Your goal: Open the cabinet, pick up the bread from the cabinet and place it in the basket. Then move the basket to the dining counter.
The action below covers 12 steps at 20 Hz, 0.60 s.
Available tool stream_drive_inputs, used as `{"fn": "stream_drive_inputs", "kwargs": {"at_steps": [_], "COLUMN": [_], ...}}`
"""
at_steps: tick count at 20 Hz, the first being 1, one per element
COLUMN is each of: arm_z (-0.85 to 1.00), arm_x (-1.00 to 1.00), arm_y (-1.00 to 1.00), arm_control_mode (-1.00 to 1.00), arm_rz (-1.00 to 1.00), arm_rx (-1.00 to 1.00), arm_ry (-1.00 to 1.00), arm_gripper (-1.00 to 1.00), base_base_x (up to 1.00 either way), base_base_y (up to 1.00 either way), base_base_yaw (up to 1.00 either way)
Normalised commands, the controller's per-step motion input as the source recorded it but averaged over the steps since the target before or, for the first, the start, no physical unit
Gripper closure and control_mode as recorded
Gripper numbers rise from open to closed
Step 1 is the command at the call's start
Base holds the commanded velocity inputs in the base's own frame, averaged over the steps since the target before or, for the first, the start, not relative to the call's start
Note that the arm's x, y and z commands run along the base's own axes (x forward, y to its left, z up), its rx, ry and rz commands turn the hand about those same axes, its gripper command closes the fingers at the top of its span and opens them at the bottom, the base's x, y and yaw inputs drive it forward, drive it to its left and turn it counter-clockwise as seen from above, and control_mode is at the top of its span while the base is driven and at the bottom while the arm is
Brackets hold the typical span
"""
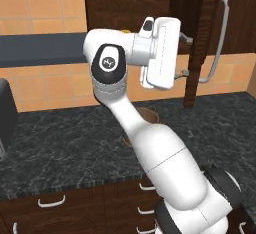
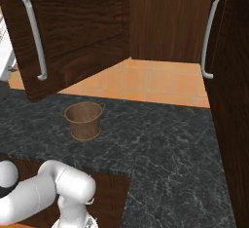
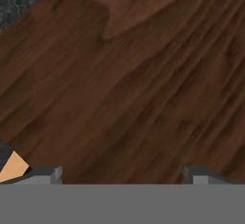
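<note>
My white arm bends up from the base, forearm slanting steeply upward, wrist turned toward the dark-brown wood-grain cabinet door (image 1: 201, 38). My gripper (image 3: 122, 173) has its jaws spread wide, empty, tips close to the wood. Beyond, the small rusty-brown bucket basket (image 2: 84, 120) sits on the black marbled worktop (image 2: 160, 144) beneath the door.

Black marbled worktop (image 2: 160, 139), orange tiled wall (image 1: 45, 85) (behind), low drawers (image 1: 60, 203)

- Black marbled worktop (image 2: 160, 139) runs below the orange tiled wall.
- Basket (image 2: 84, 120) stands upright on the worktop, around the middle of its depth, beneath the open cabinet door.
</note>
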Motion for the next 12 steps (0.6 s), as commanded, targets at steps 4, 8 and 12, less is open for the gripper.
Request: {"fn": "stream_drive_inputs", "kwargs": {"at_steps": [4, 8, 12], "arm_z": [0.02, 0.03, 0.0], "arm_x": [-0.28, -0.1, 0.09], "arm_y": [-1.0, -1.0, -0.94], "arm_control_mode": [-1.0, -1.0, -1.0], "arm_rz": [-0.1, -0.02, 0.05], "arm_rx": [0.01, 0.12, 0.19], "arm_ry": [0.09, 0.02, 0.0], "arm_gripper": [-1.0, -1.0, -1.0], "base_base_x": [0.0, 0.0, 0.0], "base_base_y": [0.0, 0.0, 0.0], "base_base_yaw": [0.0, 0.0, 0.0]}}
